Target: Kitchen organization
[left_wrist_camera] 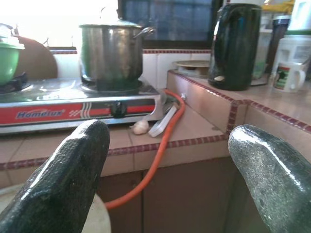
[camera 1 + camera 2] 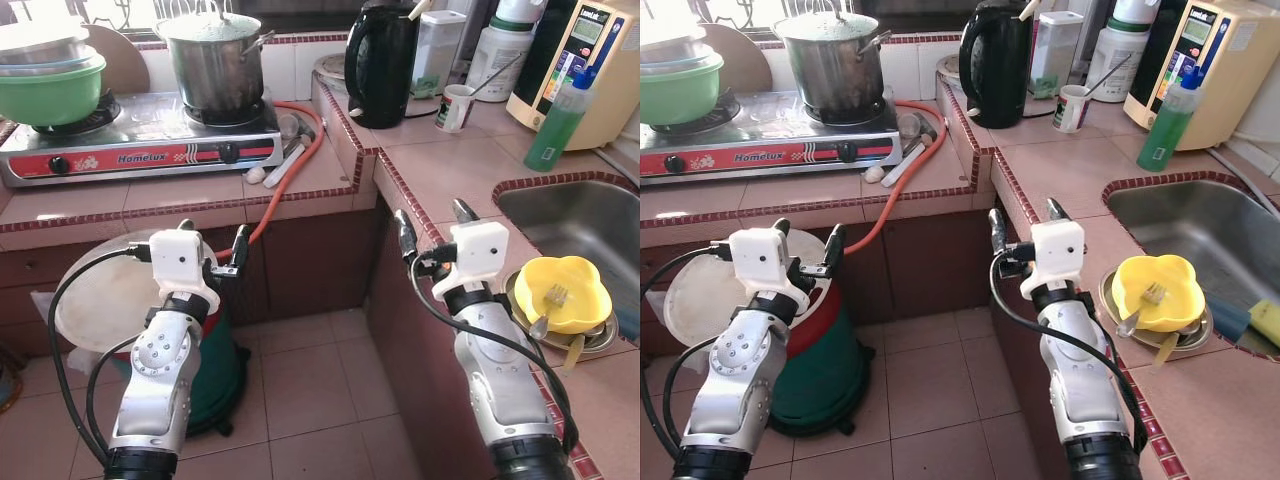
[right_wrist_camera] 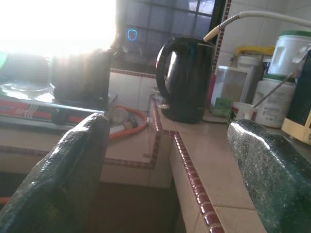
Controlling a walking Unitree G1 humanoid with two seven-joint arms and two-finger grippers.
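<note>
From the left eye view, the tidying looks barely begun: the left gripper (image 2: 213,249) and the right gripper (image 2: 435,227) are both raised in front of the robot with their fingers spread wide and nothing between them, the left one over the floor before the lower counter, the right one at the edge of the higher counter (image 2: 470,170). On that counter a yellow bowl (image 2: 562,292) with a fork in it rests on a metal plate beside the sink (image 2: 585,225), which seems the nearest thing left to deal with. The right eye view gives the same scene and shows more clutter to sort: a black kettle (image 2: 996,62), a white mug (image 2: 1072,107) with a spoon, a green bottle (image 2: 1167,122), and on the lower counter a gas stove (image 2: 765,140) bearing a steel pot (image 2: 836,65) and a green bowl (image 2: 678,88), with an orange hose (image 2: 902,190) trailing down. The left wrist view looks between two wide-apart black fingers (image 1: 65,179) at the stove, pot and hose, well ahead. The right wrist view, also through wide-set fingers (image 3: 272,170), faces the kettle on the tiled counter, with glare washing out the stove side.
</note>
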